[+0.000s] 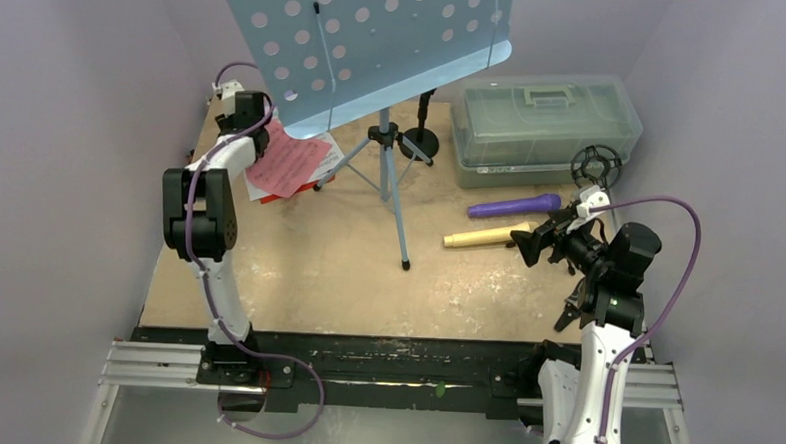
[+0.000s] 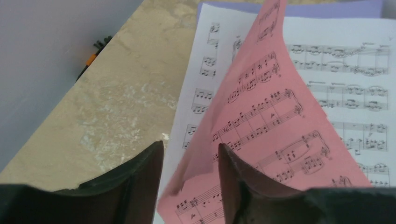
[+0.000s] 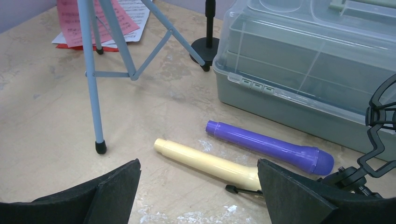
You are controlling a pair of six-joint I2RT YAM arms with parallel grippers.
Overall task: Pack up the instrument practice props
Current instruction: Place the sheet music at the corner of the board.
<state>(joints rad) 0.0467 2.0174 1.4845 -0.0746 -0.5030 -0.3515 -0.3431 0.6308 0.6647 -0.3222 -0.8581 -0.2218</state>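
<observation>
The pink sheet (image 2: 271, 126) lies on the white pages (image 2: 336, 93) at the far left of the surface (image 2: 116, 107), one corner up between the slightly spread left fingers (image 2: 233, 186). They should pinch softly, not crumple it. The right fingers (image 1: 530, 240) are spread wide
</observation>
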